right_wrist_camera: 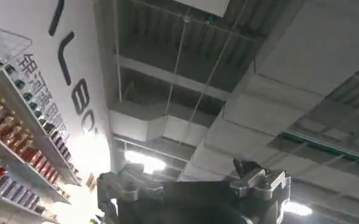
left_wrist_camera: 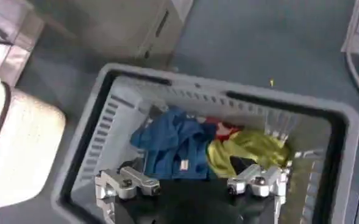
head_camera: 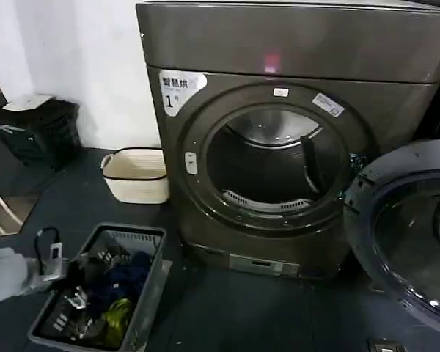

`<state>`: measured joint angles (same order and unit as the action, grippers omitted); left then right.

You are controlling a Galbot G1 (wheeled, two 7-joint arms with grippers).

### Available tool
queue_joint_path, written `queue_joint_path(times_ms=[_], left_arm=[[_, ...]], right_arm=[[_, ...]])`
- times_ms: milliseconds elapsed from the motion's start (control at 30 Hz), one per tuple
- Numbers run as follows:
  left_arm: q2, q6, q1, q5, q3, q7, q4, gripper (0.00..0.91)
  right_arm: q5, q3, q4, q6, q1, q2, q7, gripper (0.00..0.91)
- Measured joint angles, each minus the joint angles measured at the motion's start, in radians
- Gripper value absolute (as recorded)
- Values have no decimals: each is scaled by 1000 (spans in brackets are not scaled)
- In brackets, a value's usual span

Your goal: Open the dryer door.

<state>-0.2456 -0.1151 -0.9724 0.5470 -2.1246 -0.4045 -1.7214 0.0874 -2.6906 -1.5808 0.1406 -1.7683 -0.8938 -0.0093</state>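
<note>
Fingers (left_wrist_camera: pixel 127 182) of the left gripper (left_wrist_camera: pixel 191 182) stand wide apart and hold nothing as it hangs over a grey laundry basket (left_wrist_camera: pixel 88 152) on the dark floor (head_camera: pixel 227 308), its wrist view looking down on blue clothing (left_wrist_camera: pixel 173 143) and a yellow-green garment (left_wrist_camera: pixel 249 149) heaped inside. In the head view the left arm (head_camera: pixel 15 273) sits at the basket's near left corner, low and well apart from the dryer (head_camera: pixel 293 59).

The right gripper (right_wrist_camera: pixel 191 189) points upward, its wrist view taking in ceiling beams and a store shelf; its fingers are likewise spread wide, with nothing between them.

The dryer door (head_camera: pixel 403 220) already stands swung out on the machine's right side, its dark inner face and glass turned toward the room, while the round porthole (head_camera: pixel 271 165) gapes open onto the steel drum. A white sticker marked "1" (head_camera: pixel 180 88) and a pink light (head_camera: pixel 271 62) show on the machine's front. A cream-coloured tub (head_camera: pixel 136 174) sits on the floor beside the dryer's lower left corner.

By the look of things, the opening itself is done: the door hangs clear of the frame and neither gripper touches it. What remains, if anything, is judged to be small: perhaps a push on the door's rim to swing it wider, which would call for the right arm to come down toward the door's edge.
</note>
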Motion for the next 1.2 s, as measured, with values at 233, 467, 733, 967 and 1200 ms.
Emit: queue_joint_path(times_ms=[233, 467, 733, 967, 1200], left_arm=[[0, 20, -91, -10, -92, -8, 28, 907], [10, 10, -110, -12, -113, -8, 6, 907], [8, 6, -125, -21, -130, -21, -1, 907], [8, 14, -131, -22, -132, -15, 6, 907], [7, 28, -150, -48, -146, -30, 10, 907]], right_arm=[[0, 7, -8, 1, 2, -1, -1, 907], [0, 4, -10, 3, 1, -6, -1, 907], [2, 4, -11, 3, 0, -10, -2, 907], [2, 8, -11, 2, 5, -10, -2, 907], [2, 5, -8, 2, 7, -6, -2, 907]])
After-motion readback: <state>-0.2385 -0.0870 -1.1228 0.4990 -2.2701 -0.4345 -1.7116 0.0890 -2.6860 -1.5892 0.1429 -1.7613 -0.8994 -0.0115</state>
